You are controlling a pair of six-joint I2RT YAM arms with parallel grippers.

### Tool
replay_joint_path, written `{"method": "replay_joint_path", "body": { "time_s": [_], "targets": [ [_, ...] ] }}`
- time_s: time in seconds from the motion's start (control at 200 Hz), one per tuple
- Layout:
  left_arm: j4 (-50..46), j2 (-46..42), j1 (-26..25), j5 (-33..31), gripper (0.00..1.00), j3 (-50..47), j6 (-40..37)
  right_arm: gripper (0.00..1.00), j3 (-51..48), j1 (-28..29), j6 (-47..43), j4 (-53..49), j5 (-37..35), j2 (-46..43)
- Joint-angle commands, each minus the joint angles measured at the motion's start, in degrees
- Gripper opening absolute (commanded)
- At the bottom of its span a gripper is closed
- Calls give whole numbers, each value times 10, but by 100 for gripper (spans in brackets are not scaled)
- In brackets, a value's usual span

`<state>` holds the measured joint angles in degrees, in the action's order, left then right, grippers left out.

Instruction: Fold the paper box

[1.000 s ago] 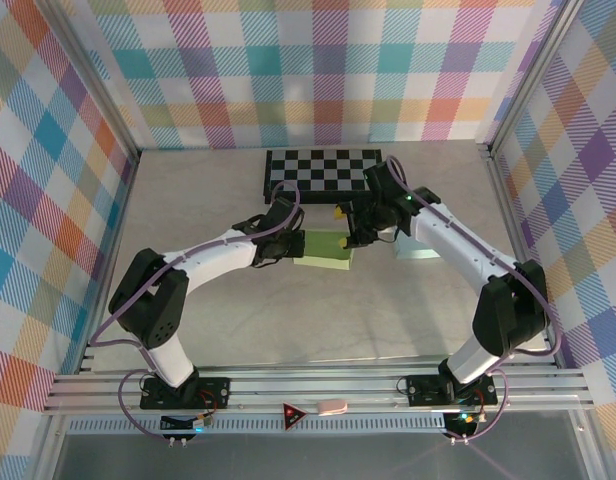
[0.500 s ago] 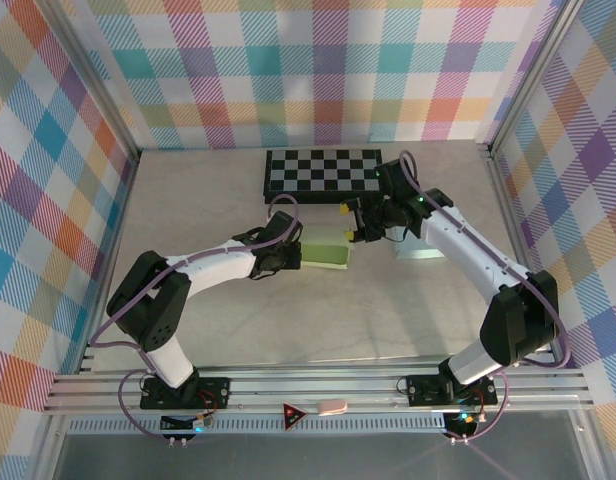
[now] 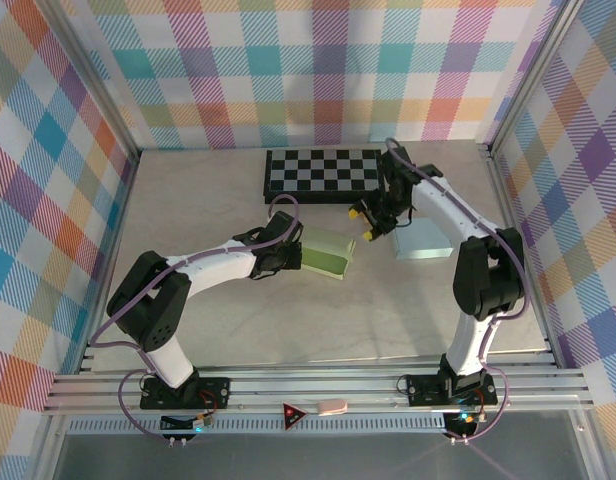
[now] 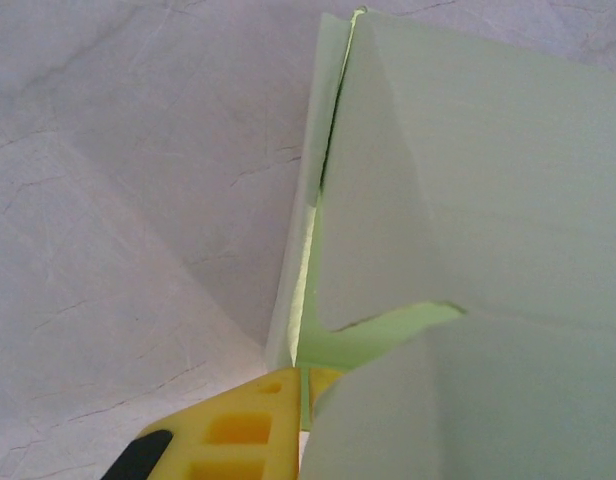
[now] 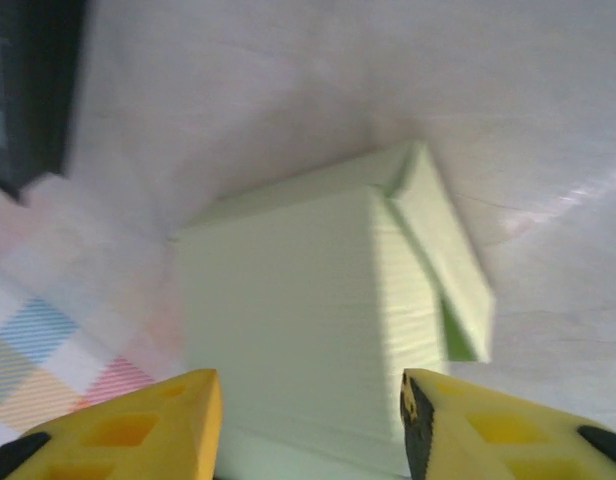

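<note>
We judge the fold well under way but unfinished: the paper box (image 3: 328, 260) lies in the middle of the bench (image 3: 188, 220), its walls raised into a low block, yet one end flap (image 5: 443, 260) juts out loose, and in the left wrist view the panels gape with a slit between them. Tucking those in is what remains (as far as we can see). The left claw (image 3: 294, 258) is closed down narrow, apparently pinching the thin wall nearest it. The right claw (image 3: 369, 222) hangs half-spread near the box's far corner, holding nothing. The paper is pale green, matte and faintly ribbed, with crisp creases; the bench looks like mottled grey stone
</note>
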<state>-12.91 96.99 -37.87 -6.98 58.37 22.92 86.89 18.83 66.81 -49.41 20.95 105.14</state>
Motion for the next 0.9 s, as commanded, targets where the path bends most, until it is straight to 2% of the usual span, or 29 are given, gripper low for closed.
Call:
{"method": "replay_joint_path", "body": {
  "time_s": [0.0, 0.32, 0.475, 0.695, 0.83, 0.895],
  "targets": [
    [5, -2, -8, 2, 10, 18, -5, 52, -44, 5, -37, -3, 40, -26],
    [1, 7, -9, 3, 10, 32, -5, 51, -67, 16, -14, 49, 75, 2],
    [2, 8, -10, 5, 10, 30, -4, 46, -85, 26, 3, 71, 81, 5],
    [6, 13, -12, 13, 10, 27, 1, 33, -100, 31, -7, 71, 62, 13],
    [6, 9, -13, 19, 11, 20, 10, 30, -99, 33, -22, 58, 42, 18],
    [2, 0, -13, 23, 15, 17, 17, 30, -101, 34, -26, 58, 38, 19]
  ]
}}
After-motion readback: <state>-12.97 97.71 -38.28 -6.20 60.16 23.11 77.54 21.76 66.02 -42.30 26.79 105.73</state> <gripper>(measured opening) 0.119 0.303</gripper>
